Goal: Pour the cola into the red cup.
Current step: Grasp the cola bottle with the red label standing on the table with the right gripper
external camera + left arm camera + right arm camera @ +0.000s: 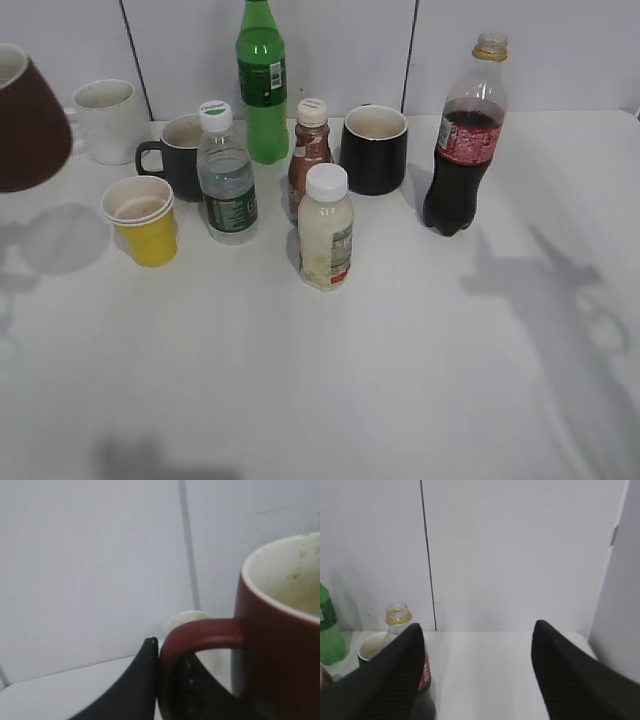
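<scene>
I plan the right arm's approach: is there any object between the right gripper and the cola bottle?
Nothing visible does. The open right gripper faces bare table, and the cola bottle stands alone, partly behind its left finger in the right wrist view.

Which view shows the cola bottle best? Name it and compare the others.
The exterior view: the cola bottle stands whole and upright on the table, cap off. The right wrist view shows only its neck and a strip of label behind one finger of the open tool. The left wrist view misses it.

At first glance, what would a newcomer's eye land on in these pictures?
The red cup hangs in the air at the far left, the left hand shut on its handle. At the right of the table stands the uncapped cola, apart from the cluster of bottles and mugs. The right hand is open in front of it.
</scene>
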You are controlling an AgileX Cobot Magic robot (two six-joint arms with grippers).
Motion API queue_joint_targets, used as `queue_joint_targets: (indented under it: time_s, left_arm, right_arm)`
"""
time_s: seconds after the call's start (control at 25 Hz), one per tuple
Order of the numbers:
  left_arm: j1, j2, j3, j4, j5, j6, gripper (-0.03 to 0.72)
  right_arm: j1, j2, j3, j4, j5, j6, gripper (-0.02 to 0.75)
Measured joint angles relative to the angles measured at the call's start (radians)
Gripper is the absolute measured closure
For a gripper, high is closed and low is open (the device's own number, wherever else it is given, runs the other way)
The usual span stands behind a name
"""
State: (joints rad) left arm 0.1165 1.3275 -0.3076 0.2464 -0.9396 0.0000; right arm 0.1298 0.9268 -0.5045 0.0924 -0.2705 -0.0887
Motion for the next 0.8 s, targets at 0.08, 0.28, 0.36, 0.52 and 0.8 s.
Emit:
queue_joint_targets:
  time_s: [0.08, 0.28, 0.36, 0.52, 0.8]
  left_arm:
    - [-0.038, -0.047, 0.001, 0.005, 0.075, 0.000, 0.635]
    - [-0.083, -0.141, 0.001, 0.006, 0.207, 0.000, 0.635]
    - [-0.084, -0.179, 0.001, 0.005, 0.239, 0.000, 0.635]
    - [-0.084, -0.236, 0.001, 0.003, 0.256, 0.000, 0.635]
    - [-0.096, -0.274, 0.001, 0.003, 0.272, 0.000, 0.635]
  right_arm:
    - [0.060, 0.102, 0.000, -0.013, -0.098, 0.001, 0.225]
    - [0.181, 0.369, -0.001, -0.047, -0.240, 0.001, 0.225]
    - [0.191, 0.453, -0.001, -0.049, -0.250, 0.005, 0.214]
    - [0.192, 0.606, 0.000, -0.048, -0.304, 0.015, 0.143]
    - [0.192, 0.831, -0.001, -0.048, -0.600, 0.043, 0.107]
